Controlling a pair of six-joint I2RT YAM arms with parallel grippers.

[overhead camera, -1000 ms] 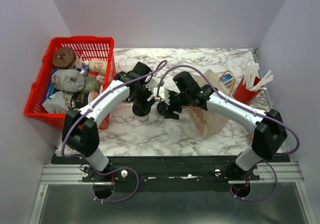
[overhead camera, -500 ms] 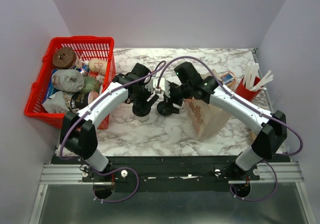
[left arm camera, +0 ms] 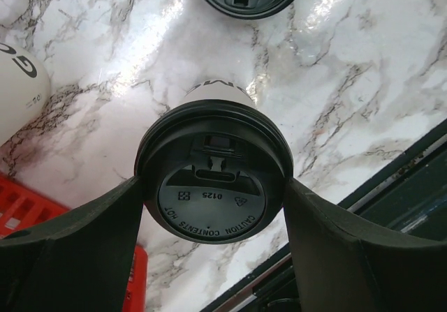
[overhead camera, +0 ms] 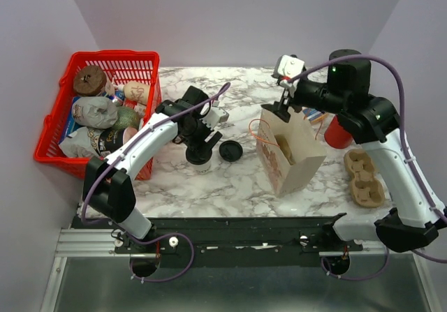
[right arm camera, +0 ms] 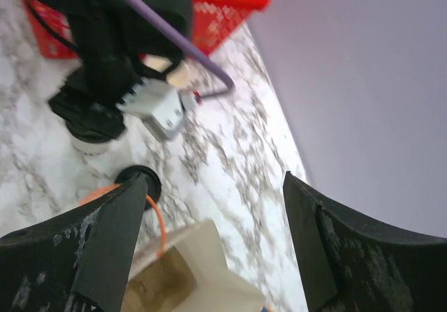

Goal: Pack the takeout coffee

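The takeout coffee (left arm camera: 213, 186), a whitish paper cup under a round black lid, stands on the marble table. My left gripper (left arm camera: 213, 193) is shut on it, with one finger against each side of the lid. From above, the left gripper (overhead camera: 200, 148) covers most of the cup. The open brown paper bag (overhead camera: 290, 151) stands upright to the right. My right gripper (overhead camera: 282, 105) hangs open and empty above the bag's far edge. In the right wrist view the right gripper (right arm camera: 213, 193) has the bag's mouth (right arm camera: 188, 277) below it.
A loose flat black lid (overhead camera: 230, 150) lies between the cup and the bag. A red basket (overhead camera: 52, 127) of packaged items sits at the left. A red cup of stirrers (overhead camera: 336, 134) and a cardboard cup carrier (overhead camera: 364, 178) are at the right.
My right arm has risen and swung right, from beside the loose lid to above the bag, its jaws opening wider. The left gripper has stayed at the cup.
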